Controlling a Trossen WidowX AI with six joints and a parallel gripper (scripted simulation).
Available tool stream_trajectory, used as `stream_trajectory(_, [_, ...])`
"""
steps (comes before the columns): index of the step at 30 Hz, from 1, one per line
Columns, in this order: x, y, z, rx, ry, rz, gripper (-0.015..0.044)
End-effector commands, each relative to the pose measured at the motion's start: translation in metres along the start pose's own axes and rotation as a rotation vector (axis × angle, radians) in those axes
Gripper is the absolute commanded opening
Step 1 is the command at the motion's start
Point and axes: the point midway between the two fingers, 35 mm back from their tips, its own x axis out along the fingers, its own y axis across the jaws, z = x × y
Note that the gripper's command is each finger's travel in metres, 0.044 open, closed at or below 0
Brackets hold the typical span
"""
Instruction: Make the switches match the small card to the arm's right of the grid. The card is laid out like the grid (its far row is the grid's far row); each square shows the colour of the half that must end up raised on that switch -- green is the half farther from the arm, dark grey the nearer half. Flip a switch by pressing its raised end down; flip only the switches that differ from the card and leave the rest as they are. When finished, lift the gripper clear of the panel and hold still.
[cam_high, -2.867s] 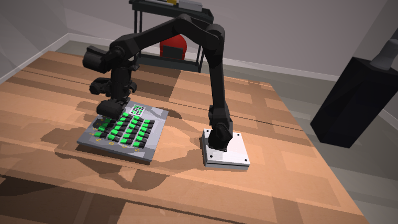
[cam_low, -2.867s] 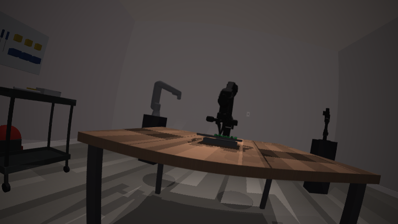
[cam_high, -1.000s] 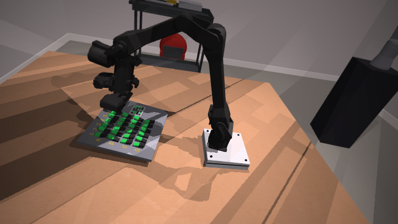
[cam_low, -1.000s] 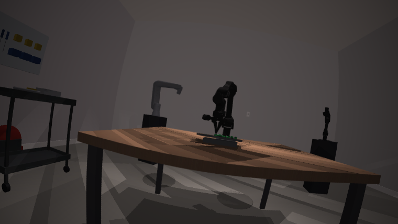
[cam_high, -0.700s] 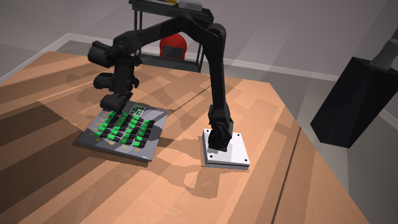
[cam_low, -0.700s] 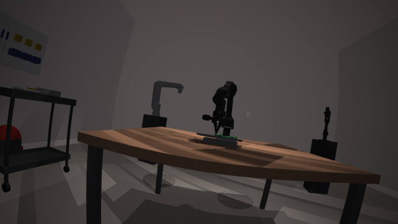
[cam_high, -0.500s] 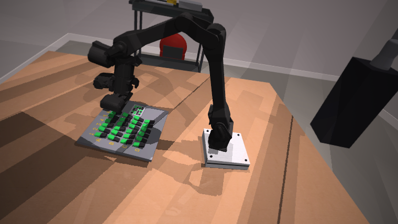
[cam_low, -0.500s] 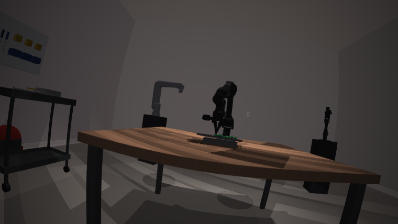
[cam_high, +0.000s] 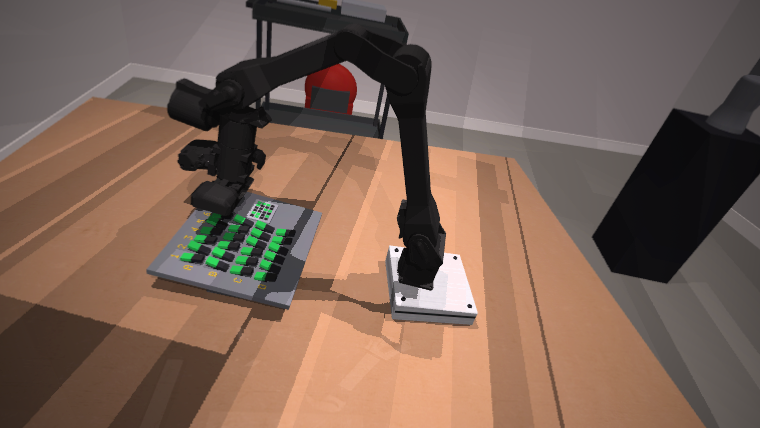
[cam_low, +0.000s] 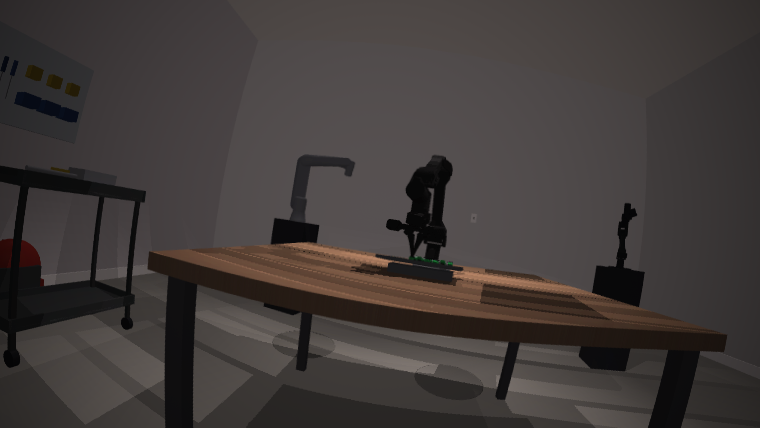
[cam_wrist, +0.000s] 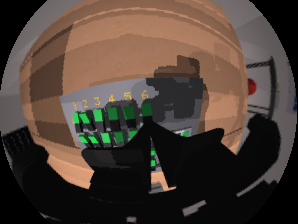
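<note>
The grey switch panel (cam_high: 164, 265) (cam_low: 420, 271) (cam_wrist: 130, 86) carries rows 1 to 6 and columns A to D of green and dark grey rocker switches. My gripper (cam_high: 227, 213) (cam_low: 413, 256) (cam_wrist: 148, 123) is shut and empty. Its tips are low over the far-row end of the panel, at the dark half of switch A6 (cam_high: 213, 218) (cam_wrist: 146, 109); whether they touch cannot be told. The small card (cam_high: 262, 210) lies beside the grid; only a sliver of the card (cam_wrist: 186, 133) shows past the fingers in the wrist view. The fingers hide several switches there, and shadow darkens some of column A.
The arm's white base plate (cam_high: 452, 287) stands on the wooden table (cam_high: 340, 382) (cam_low: 319, 287), to the right of the panel in the top view. A cart (cam_high: 324, 119) (cam_low: 69, 313) and a black pedestal (cam_high: 675, 202) stand beyond the table.
</note>
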Motion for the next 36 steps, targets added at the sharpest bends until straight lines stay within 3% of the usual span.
stream_trajectory(1, [0.001,0.001,0.000,-0.002,-0.001,0.004,0.0000])
stream_trajectory(33, [0.005,0.001,0.000,-0.002,-0.001,0.004,0.0000])
stream_trajectory(36, [-0.019,0.000,0.003,-0.001,0.009,0.002,0.0000])
